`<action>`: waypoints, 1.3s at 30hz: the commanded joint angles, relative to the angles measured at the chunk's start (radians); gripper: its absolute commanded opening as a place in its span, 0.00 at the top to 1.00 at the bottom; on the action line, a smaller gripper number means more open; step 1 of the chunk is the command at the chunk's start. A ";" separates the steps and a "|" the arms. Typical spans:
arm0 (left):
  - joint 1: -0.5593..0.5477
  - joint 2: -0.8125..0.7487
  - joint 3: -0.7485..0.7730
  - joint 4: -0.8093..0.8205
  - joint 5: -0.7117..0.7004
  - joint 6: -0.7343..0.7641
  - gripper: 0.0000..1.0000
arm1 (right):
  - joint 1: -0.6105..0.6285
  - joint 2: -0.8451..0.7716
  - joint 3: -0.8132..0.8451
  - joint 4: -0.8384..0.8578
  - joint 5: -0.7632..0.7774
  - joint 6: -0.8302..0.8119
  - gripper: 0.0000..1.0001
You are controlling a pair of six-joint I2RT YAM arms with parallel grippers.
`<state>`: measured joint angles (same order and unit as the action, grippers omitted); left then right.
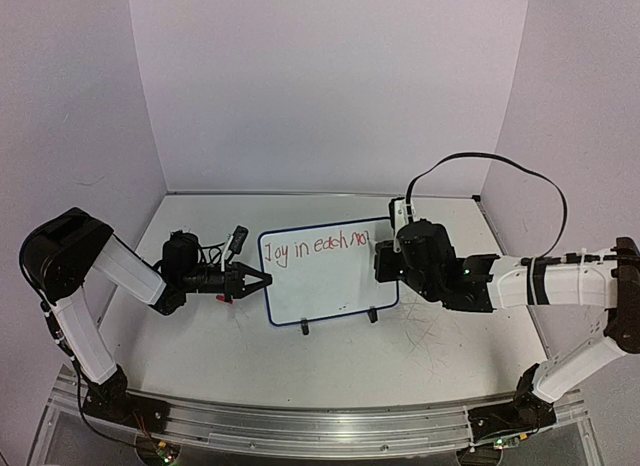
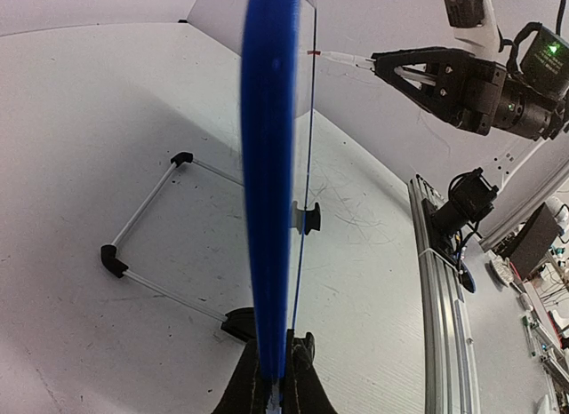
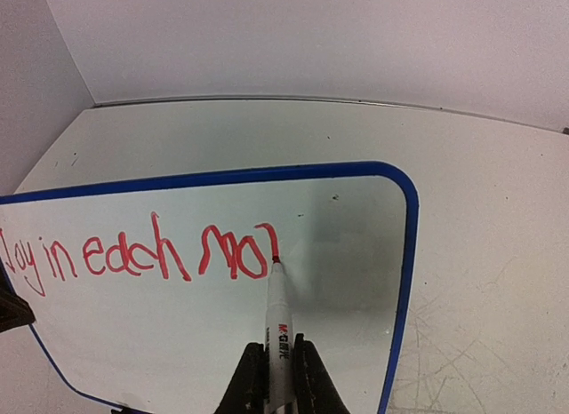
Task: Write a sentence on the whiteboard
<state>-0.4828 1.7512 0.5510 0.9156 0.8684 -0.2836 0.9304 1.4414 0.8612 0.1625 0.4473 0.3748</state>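
The whiteboard [image 1: 325, 276] stands tilted on two black feet mid-table, blue rimmed. The red sentence [image 1: 318, 245] reads "Joy in each mo" plus a partial stroke; in the right wrist view the sentence [image 3: 133, 258] ends at the marker tip. My left gripper [image 1: 258, 280] is shut on the whiteboard's left edge; in the left wrist view the whiteboard's blue rim [image 2: 269, 183] runs up from my left gripper [image 2: 276, 378]. My right gripper [image 3: 278, 374] is shut on a white marker [image 3: 278, 316], its red tip touching the whiteboard [image 3: 356, 254]. In the top view my right gripper [image 1: 383, 258] is at the board's right side.
The board's wire stand with black end caps [image 2: 147, 245] rests on the scuffed white tabletop [image 1: 420, 346]. Lilac walls close the back and sides. An aluminium rail [image 1: 300, 426] runs along the near edge. A black cable [image 1: 500, 166] loops above the right arm.
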 commanded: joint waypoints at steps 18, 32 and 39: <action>-0.007 -0.003 0.017 -0.068 -0.062 0.049 1.00 | 0.005 -0.005 0.006 0.029 0.019 0.003 1.00; -0.008 -0.003 0.017 -0.070 -0.060 0.050 1.00 | 0.001 0.012 0.035 0.073 0.061 -0.031 1.00; -0.008 -0.002 0.018 -0.071 -0.060 0.050 1.00 | -0.003 0.011 0.042 0.078 0.071 -0.038 1.00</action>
<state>-0.4854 1.7512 0.5526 0.9142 0.8684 -0.2825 0.9318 1.4416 0.8617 0.2032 0.4832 0.3509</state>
